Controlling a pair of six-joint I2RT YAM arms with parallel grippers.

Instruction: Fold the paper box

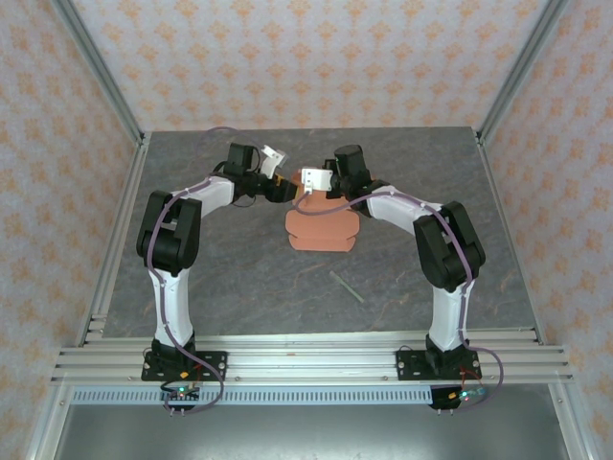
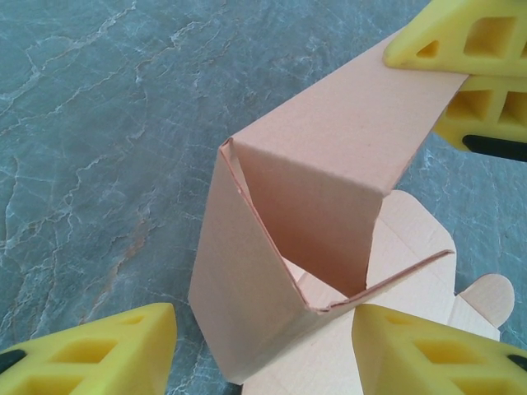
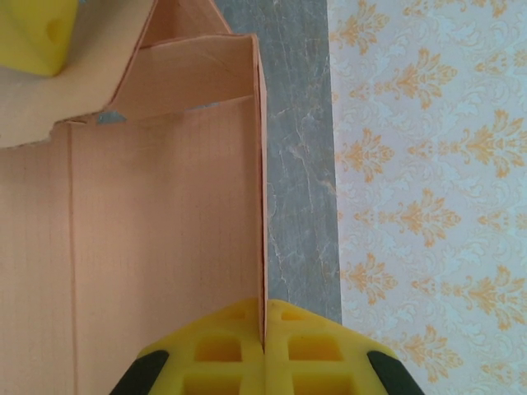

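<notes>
The salmon-orange paper box (image 1: 321, 230) lies mid-table as a partly folded sheet, its far panels raised. In the left wrist view the paper box (image 2: 313, 189) has two panels standing up in a V over the flat tabbed part. My left gripper (image 2: 265, 319) is open, its yellow fingers (image 2: 99, 354) on either side of the lower folded corner. My right gripper (image 3: 264, 325) is shut on the edge of an upright panel of the paper box (image 3: 165, 230). From above, the left gripper (image 1: 285, 188) and the right gripper (image 1: 312, 182) meet at the sheet's far end.
A thin greenish stick (image 1: 347, 287) lies on the grey marbled table (image 1: 211, 278) in front of the sheet. Patterned walls and metal frame posts enclose the table on three sides. The right gripper's fingers (image 2: 469, 49) appear at the top right of the left wrist view.
</notes>
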